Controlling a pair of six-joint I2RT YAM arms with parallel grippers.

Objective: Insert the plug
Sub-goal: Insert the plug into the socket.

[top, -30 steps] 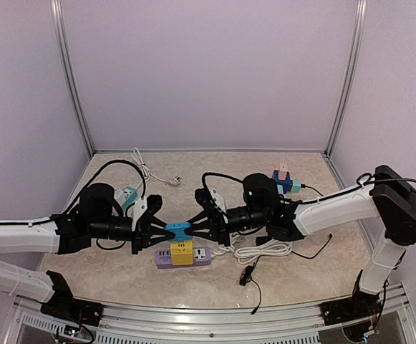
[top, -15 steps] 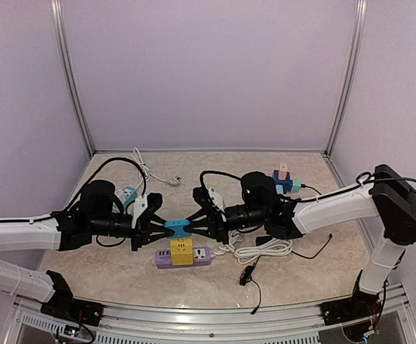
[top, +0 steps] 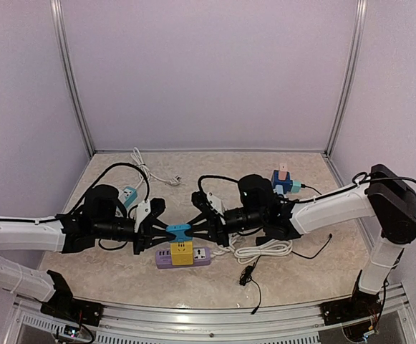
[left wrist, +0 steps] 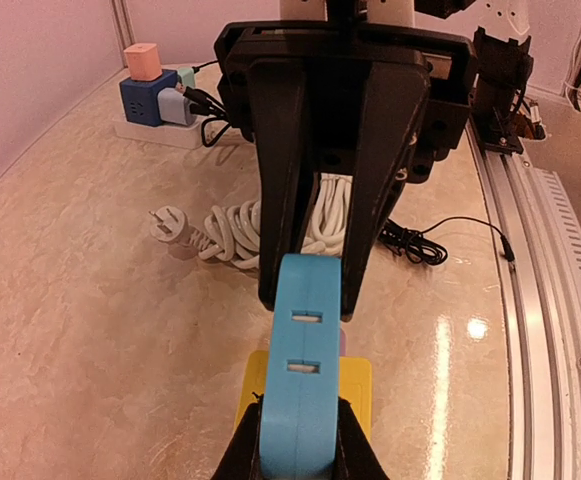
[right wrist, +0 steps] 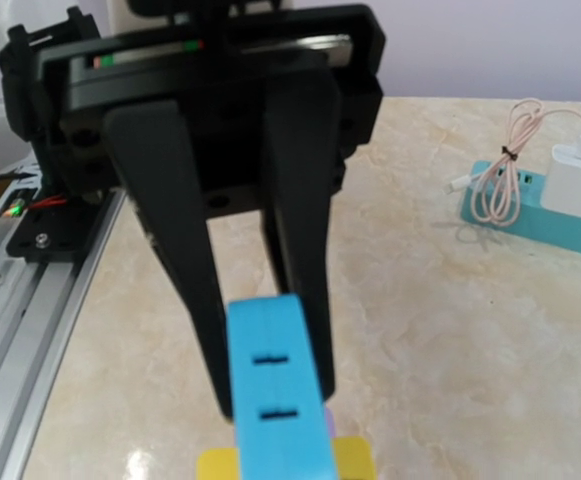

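Observation:
A blue plug block (top: pixel 178 231) with two slots on top hangs between both grippers, just above a yellow adapter (top: pixel 182 252) seated in a purple power strip (top: pixel 202 256). My left gripper (top: pixel 167 232) is shut on the block's left end; in the left wrist view my fingers clamp its near end (left wrist: pixel 298 440). My right gripper (top: pixel 191 230) clamps the other end, and its black fingers flank the block (left wrist: pixel 305 350) in the left wrist view. In the right wrist view the block (right wrist: pixel 275 390) fills the bottom centre over the yellow adapter (right wrist: pixel 355 462); my own right fingertips are hidden.
A coiled white cable (top: pixel 261 249) lies right of the strip, with a thin black cable (top: pixel 249 276) in front. A blue cube adapter with a pink plug (top: pixel 283 179) stands at the back right. A teal strip with a white charger (right wrist: pixel 550 200) lies at the back left.
Both grippers kept hold of the blue block; it rose slightly, then came back down over the yellow adapter. The left arm's wrist shifted a little right.

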